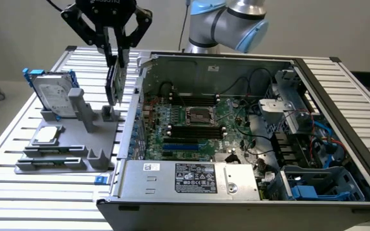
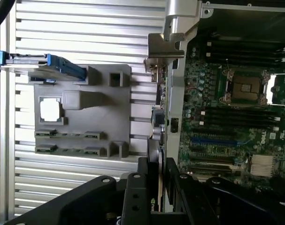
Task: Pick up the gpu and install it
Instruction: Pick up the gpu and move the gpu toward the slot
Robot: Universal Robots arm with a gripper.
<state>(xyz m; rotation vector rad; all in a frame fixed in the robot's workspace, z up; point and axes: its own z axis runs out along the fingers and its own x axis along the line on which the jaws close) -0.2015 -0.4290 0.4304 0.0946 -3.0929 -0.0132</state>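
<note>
My gripper (image 1: 116,54) hangs above the gap between the grey holder (image 1: 69,144) and the open computer case (image 1: 127,144), shut on the gpu (image 1: 113,82). The card hangs on edge below the fingers, clear of the holder and close to the case's side wall. In the wrist view the gpu (image 2: 157,126) appears edge-on between my fingers (image 2: 143,176), with its silver end bracket (image 2: 165,44) at the far end. The large green motherboard (image 1: 191,125) lies inside the case, with a blue slot (image 1: 181,146) near its front. The wrist view also takes in that motherboard (image 2: 227,117) beside the card.
A silver hard drive in a blue frame (image 1: 51,91) stands upright on the grey holder, and a small square chip (image 1: 46,134) lies flat on it. The case holds a power supply (image 1: 191,178), cables and a blue drive bay (image 1: 313,190). The slatted table (image 1: 31,202) surrounds everything.
</note>
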